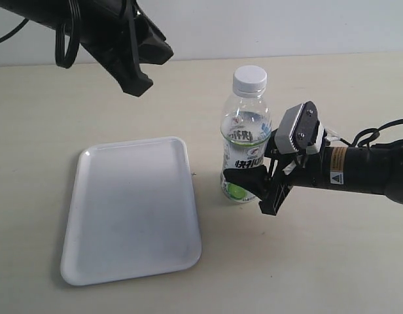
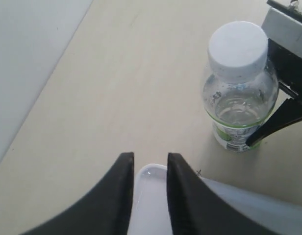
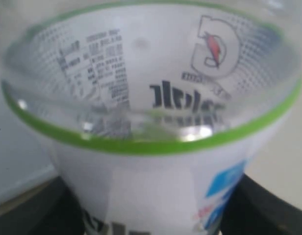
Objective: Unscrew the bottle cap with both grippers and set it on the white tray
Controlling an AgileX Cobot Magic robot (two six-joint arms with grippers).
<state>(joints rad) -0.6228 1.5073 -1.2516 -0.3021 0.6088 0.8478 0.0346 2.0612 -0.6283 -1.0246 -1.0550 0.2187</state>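
Observation:
The bottle (image 1: 244, 140) stands upright on the table with the white bottle cap (image 1: 250, 80) screwed on its neck. My right gripper (image 1: 248, 193), with the grey screwed plate, reaches in from the right. It is shut on the bottle's lower labelled part. In the right wrist view the bottle (image 3: 151, 98) fills the frame between the dark fingers (image 3: 55, 208) of the right gripper (image 3: 156, 208). My all-dark left gripper (image 1: 137, 88) hangs high at the back left, apart from the bottle. In its own view the left gripper (image 2: 150, 156) shows a narrow empty gap, with the cap (image 2: 238, 45) ahead.
The white tray (image 1: 129, 209) lies flat on the beige table to the left of the bottle, with nothing on it. One corner of the tray (image 2: 151, 196) shows under the left fingers. A pale wall runs behind the table.

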